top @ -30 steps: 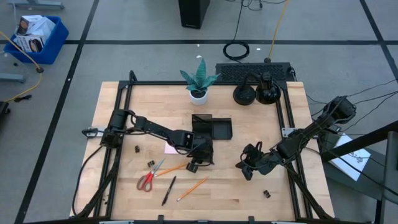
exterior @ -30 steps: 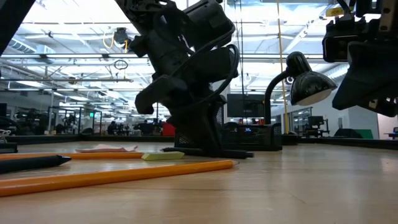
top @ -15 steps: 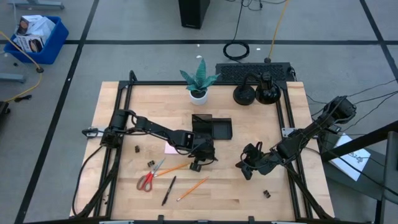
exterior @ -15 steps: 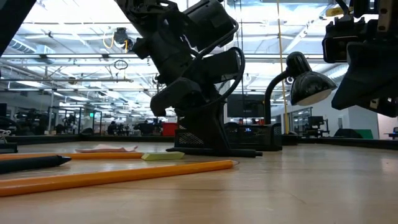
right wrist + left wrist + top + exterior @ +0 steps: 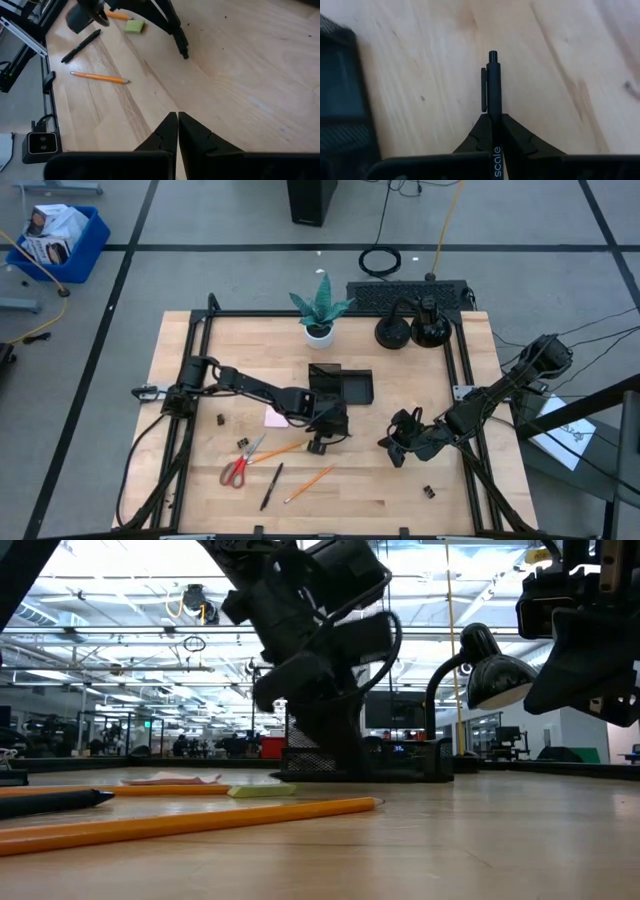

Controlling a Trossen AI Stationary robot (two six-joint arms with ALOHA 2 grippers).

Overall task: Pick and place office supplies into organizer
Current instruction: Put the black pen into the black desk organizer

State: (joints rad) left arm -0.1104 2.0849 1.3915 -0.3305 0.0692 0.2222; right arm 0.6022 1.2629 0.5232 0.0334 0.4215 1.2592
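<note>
My left gripper (image 5: 327, 436) hangs just near of the black organizer (image 5: 340, 384), shut on a black pen (image 5: 492, 85). The organizer's mesh wall (image 5: 340, 100) shows beside the pen in the left wrist view. Red-handled scissors (image 5: 240, 466), two orange pencils (image 5: 310, 482) (image 5: 280, 450), a second black pen (image 5: 272, 485), a pink sticky pad (image 5: 273, 418) and a small yellow-green block (image 5: 134, 26) lie flat on the wood. My right gripper (image 5: 177, 122) waits shut to the right, above bare table. My left gripper pinches the pen's barrel (image 5: 493, 119) between its two fingers. The fingers slant down from the table's left. The pen runs on past the fingertips, clip end (image 5: 485, 90) out front, lifted clear of the wood.
A potted plant (image 5: 320, 310), a desk lamp (image 5: 395, 325) and a keyboard (image 5: 405, 292) stand along the far edge. Small black binder clips (image 5: 221, 419) (image 5: 243, 443) (image 5: 428, 492) are scattered about. Bare wood lies between the two grippers.
My left gripper has risen a little and rolled its wrist. The black pen, which lay flat on the table under its fingertips, has come up with it and is now clear of the wood.
</note>
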